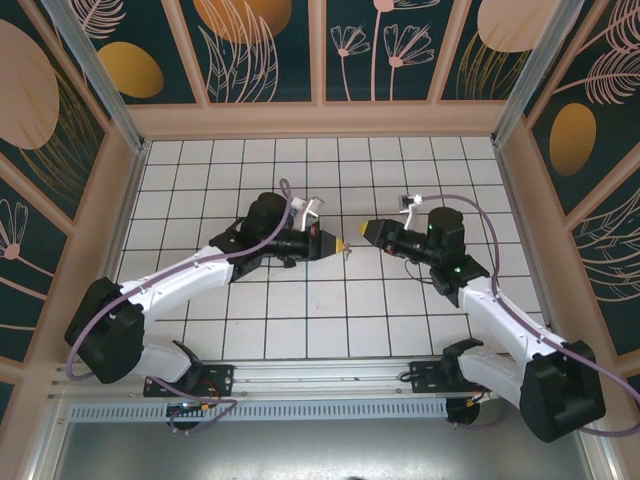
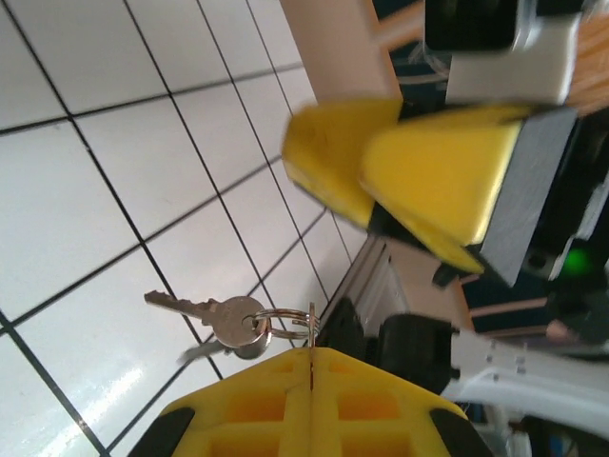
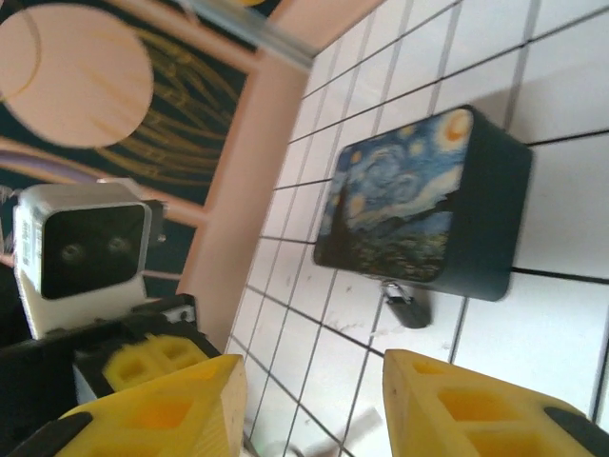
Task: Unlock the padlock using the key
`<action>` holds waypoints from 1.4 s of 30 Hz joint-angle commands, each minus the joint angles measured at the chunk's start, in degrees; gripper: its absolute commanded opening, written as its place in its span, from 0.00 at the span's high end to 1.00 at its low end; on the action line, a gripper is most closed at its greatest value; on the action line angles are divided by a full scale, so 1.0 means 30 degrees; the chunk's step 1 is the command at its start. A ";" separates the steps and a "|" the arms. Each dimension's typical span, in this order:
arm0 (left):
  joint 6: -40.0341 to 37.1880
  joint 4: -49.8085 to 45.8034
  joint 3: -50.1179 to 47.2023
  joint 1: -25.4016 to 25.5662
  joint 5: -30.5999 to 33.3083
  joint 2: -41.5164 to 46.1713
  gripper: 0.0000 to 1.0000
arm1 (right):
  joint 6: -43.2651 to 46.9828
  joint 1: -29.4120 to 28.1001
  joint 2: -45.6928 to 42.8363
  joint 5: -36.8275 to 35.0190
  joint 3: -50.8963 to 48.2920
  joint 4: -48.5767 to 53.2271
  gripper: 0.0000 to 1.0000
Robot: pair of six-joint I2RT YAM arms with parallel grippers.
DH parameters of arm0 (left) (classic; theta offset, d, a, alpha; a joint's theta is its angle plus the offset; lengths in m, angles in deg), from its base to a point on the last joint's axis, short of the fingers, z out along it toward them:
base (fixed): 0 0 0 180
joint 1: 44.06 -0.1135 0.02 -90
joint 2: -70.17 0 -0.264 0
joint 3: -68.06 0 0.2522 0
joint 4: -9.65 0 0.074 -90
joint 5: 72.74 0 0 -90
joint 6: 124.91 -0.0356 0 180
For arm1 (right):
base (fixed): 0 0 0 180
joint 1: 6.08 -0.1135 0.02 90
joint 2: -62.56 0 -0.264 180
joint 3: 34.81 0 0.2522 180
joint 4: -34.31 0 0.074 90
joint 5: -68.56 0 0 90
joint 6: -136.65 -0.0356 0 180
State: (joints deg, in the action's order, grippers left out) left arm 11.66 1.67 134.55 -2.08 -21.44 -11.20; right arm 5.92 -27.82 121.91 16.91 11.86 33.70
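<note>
The key (image 2: 228,319), thin grey metal on a ring, is pinched in the left pincer (image 2: 311,367) above the tiled table (image 2: 76,209). The padlock (image 3: 406,308), small and dark, is set against the swirl-painted box (image 3: 419,205); the right pincer (image 3: 314,381) is spread.

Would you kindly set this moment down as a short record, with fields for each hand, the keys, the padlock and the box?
left hand: shut, pinching the ring of the small bunch of grey metal keys
keys: dangling from the ring beside the fingertips
right hand: open, holding nothing
padlock: tiny dark metal padlock, against the lower edge of the box's painted face
box: dark box with a blue-and-yellow swirl painting, resting on the white tiles
locked or unlocked: cannot tell
</note>
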 commanded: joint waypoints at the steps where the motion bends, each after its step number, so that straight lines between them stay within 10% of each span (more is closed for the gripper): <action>1: -0.2406 -0.1269 0.0608 0.0211 -0.1047 -0.0328 1.00 | 0.3732 0.0023 0.0217 0.3164 0.1068 0.0222 0.60; 42: -0.2248 0.1271 -0.0226 0.0095 -0.3084 0.0643 1.00 | 0.3887 -0.0439 -0.0707 0.8893 -0.1605 -0.1801 0.91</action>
State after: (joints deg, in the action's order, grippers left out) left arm 5.80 2.61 134.29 -1.62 -30.38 -9.99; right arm 17.96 -27.93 120.47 40.49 8.14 30.05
